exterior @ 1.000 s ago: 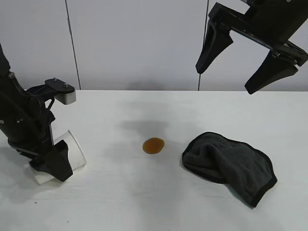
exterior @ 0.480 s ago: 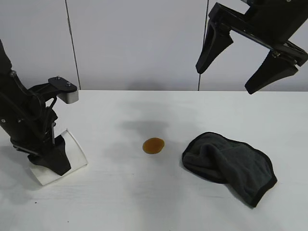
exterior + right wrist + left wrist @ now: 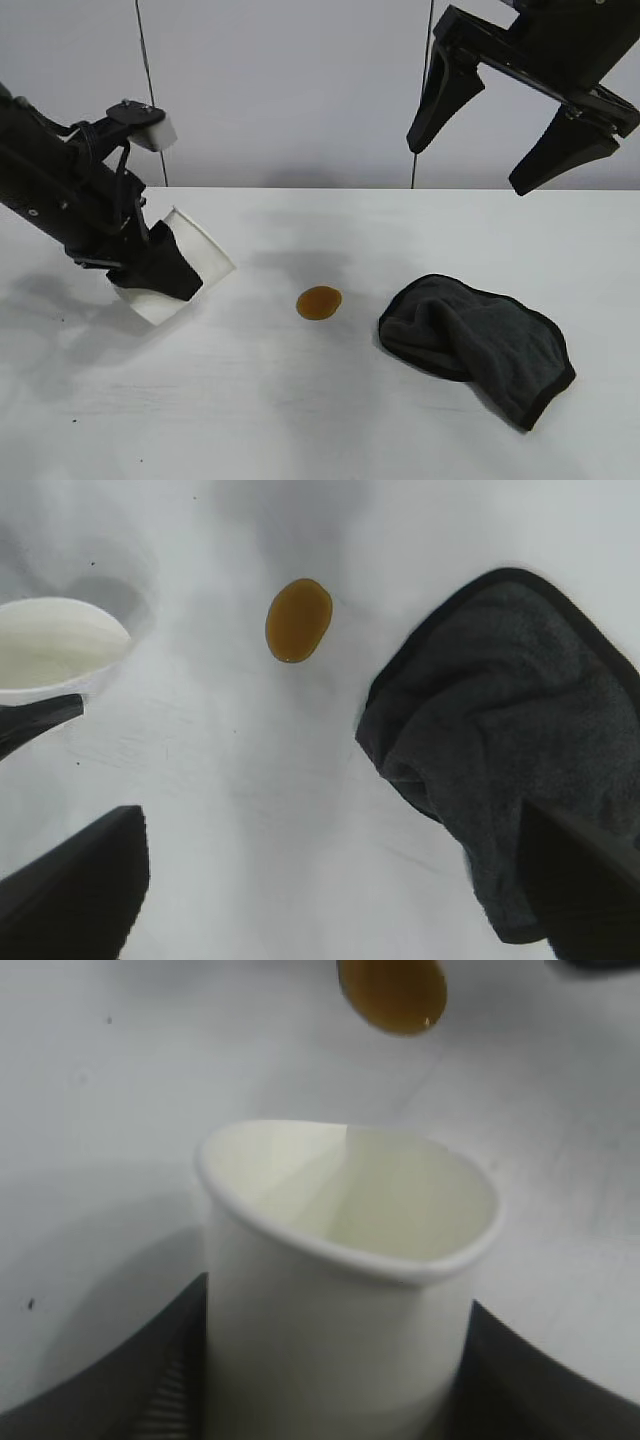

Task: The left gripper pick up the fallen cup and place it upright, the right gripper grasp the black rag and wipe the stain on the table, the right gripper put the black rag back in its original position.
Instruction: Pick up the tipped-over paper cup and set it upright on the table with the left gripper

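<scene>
One paper cup (image 3: 178, 268), light and thin-walled, is clamped across its body in my left claw (image 3: 160, 266), tilted above the bench (image 3: 300, 400); squeezing harder would crush it. My right claw (image 3: 520, 110) hangs open above the black rag (image 3: 475, 340).

Behind the work surface you see a pale grey-white panelled wall (image 3: 280, 90). Two thin dark vertical seams divide it: one (image 3: 150, 100) toward the left of the exterior view, one (image 3: 420, 150) toward the right, partly hidden. The wall meets the far edge of the white tabletop (image 3: 300, 420) along a level line. Lighting is even and diffuse; you find only soft grey shadows on the faintly mottled surface.
</scene>
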Controlling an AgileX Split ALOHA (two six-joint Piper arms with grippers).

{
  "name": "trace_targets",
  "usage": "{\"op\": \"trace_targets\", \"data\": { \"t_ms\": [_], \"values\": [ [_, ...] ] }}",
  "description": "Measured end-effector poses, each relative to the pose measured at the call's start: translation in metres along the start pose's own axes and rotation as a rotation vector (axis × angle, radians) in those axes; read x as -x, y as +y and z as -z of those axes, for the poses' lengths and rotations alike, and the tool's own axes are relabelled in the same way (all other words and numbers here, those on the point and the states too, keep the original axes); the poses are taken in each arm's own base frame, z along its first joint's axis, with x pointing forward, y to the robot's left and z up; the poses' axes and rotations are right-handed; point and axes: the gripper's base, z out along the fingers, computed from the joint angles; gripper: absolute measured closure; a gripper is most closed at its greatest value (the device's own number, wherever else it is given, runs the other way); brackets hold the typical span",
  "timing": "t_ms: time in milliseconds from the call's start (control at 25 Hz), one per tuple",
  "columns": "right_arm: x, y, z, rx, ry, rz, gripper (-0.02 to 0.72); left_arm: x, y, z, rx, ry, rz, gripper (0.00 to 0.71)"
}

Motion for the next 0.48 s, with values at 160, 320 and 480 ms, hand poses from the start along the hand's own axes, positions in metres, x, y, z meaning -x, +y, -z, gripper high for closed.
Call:
{"op": "trace_targets", "data": {
  "t_ms": [160, 320, 480],
  "values": [
    [0.000, 0.000, 0.000, 0.000, 0.000, 0.003, 0.009, -0.009, 0.010, 0.008, -0.019, -0.160, 0.065, 0.312],
    [0.000, 0.000, 0.000, 0.000, -0.001, 0.003, 0.009, -0.017, 0.005, 0.011, -0.063, -0.235, -0.128, 0.312],
    [0.001, 0.000, 0.000, -0.003, -0.011, 0.004, 0.009, -0.018, -0.002, 0.014, -0.114, -0.298, -0.293, 0.312]
  ]
}}
